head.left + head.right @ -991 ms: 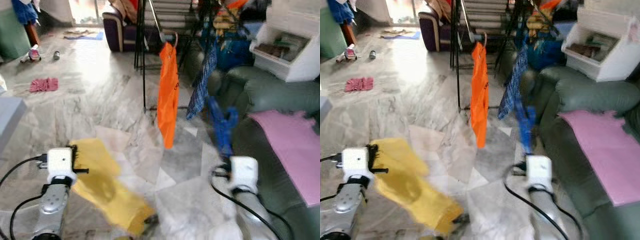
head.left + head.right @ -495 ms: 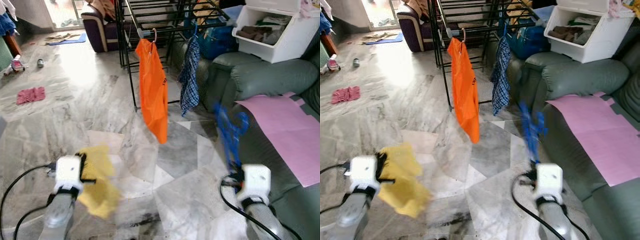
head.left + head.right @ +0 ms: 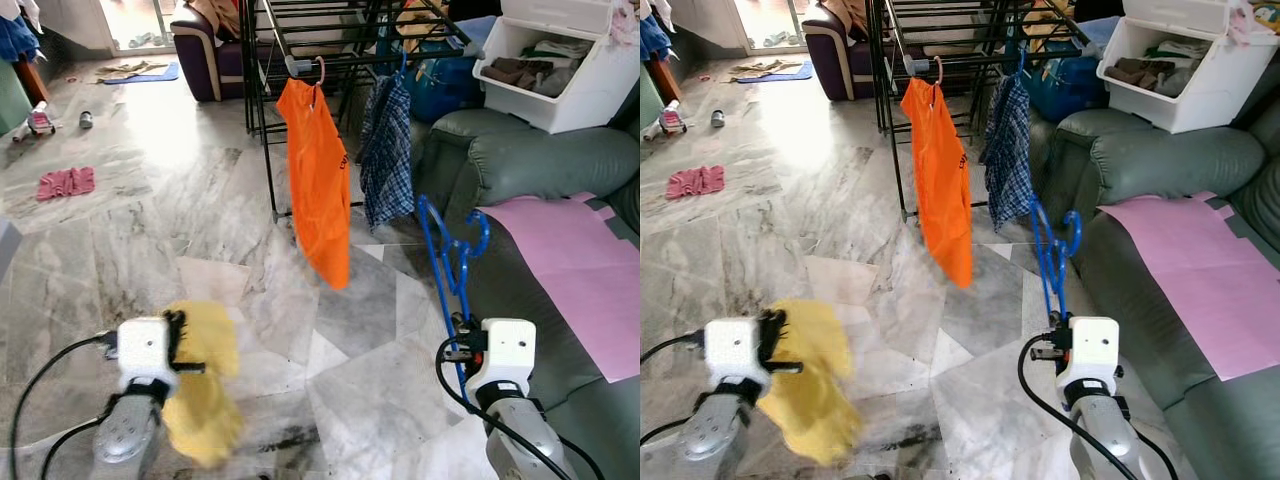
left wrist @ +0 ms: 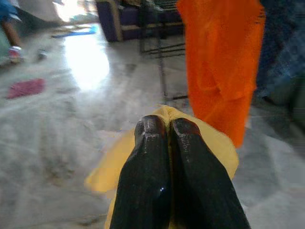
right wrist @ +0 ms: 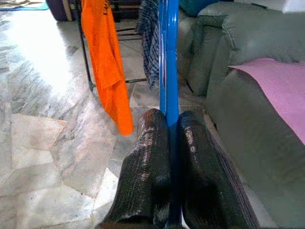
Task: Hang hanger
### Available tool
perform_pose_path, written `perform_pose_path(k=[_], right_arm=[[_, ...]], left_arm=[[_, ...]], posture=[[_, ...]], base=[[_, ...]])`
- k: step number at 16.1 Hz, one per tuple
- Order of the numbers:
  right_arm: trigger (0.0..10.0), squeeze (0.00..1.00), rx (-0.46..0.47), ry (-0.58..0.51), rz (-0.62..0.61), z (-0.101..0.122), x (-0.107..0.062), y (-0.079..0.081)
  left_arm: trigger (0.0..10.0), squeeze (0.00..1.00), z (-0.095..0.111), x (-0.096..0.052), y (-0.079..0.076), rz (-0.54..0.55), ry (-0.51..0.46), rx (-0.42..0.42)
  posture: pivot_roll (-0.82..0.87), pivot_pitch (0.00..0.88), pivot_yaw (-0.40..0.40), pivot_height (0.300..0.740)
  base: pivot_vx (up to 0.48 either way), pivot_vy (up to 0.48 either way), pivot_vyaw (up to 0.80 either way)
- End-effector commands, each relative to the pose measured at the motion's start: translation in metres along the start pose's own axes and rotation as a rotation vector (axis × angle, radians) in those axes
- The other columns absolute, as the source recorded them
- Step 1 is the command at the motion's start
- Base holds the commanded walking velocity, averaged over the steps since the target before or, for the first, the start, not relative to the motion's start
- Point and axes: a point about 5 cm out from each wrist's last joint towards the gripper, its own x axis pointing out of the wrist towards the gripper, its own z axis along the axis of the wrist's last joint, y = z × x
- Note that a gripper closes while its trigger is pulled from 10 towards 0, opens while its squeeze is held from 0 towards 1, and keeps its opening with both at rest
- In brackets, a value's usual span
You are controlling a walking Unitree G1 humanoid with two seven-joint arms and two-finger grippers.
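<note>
Left gripper point(image 3: 178, 342), lower left, was pinched on a soft, floppy yellow cloth point(image 3: 203, 385). Drying rack point(image 3: 300, 40) sat top centre. Right gripper point(image 3: 458, 350), lower right, was clamped on the blue hanger point(image 3: 448, 262); it looked light, rigid and likely slippery, so best gripped low on the bar.

Glossy blue plastic hanger point(image 5: 168, 57); soft yellow cloth point(image 3: 205, 380); polished marble floor point(image 3: 150, 220).

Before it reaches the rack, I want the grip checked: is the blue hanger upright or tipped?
Upright: the blue hanger rises hook-up from the right gripper's shut fingers.
</note>
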Motion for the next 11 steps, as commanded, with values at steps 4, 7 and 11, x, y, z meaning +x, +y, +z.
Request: perform_pose_path(k=[4,7,11], right_arm=[[10.0,0.0,-0.026,-0.022,0.018,0.008,0.003,-0.004],[10.0,0.0,-0.045,-0.026,0.047,0.011,0.006,0.0],[10.0,0.0,-0.046,-0.029,0.052,0.011,0.006,0.003]], left_arm=[[10.0,0.0,0.019,0.014,-0.013,-0.102,-0.065,-0.052],[10.0,0.0,0.022,0.019,-0.019,-0.138,-0.065,-0.07],[10.0,0.0,0.022,0.02,-0.027,-0.175,-0.066,-0.08]], posture=[[0.0,0.053,-0.049,0.74],[0.01,0.056,-0.054,0.74],[0.0,0.059,-0.046,0.74]], base=[[0.0,0.0,-0.8],[0.245,0.0,-0.71],[0.248,0.0,0.0]])
